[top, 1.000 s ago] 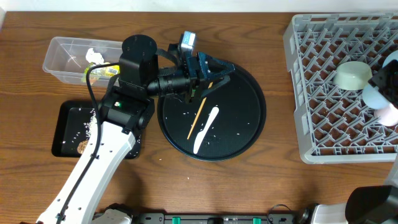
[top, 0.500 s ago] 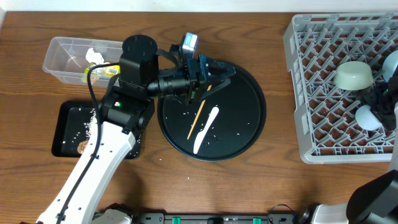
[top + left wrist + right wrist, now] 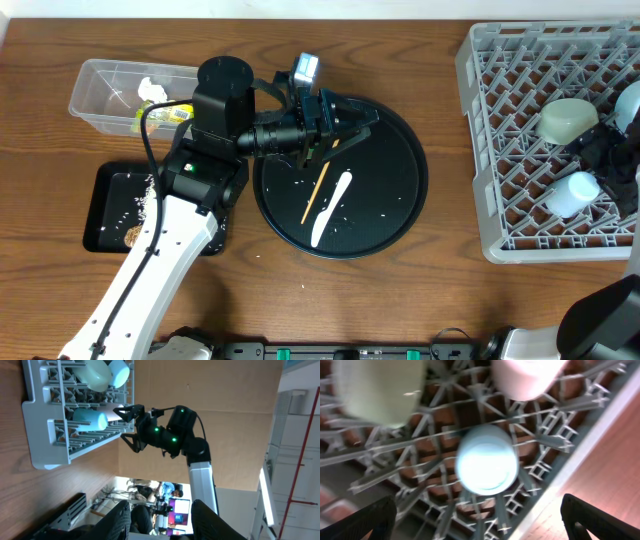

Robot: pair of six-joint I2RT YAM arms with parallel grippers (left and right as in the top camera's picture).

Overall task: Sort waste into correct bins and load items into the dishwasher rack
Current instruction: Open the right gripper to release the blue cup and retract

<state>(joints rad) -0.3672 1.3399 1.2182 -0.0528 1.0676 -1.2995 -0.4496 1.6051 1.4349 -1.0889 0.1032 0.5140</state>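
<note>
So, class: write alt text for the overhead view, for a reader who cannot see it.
A white robot arm reaches over a round black tray holding a chopstick and white knife, while a blue cup and pale bowl lie in the grey rack at right. A clear tub and a black rectangular tray sit at left.

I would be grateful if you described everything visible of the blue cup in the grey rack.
The blue cup is a small, pale blue cylinder with a round end, smooth and plastic-looking. It lies on its side on the lattice floor of the dishwasher rack, near the mint-white bowl but apart from it. The right gripper hangs by it with jaws wide open, not gripping it. Its inside cannot be seen.
</note>
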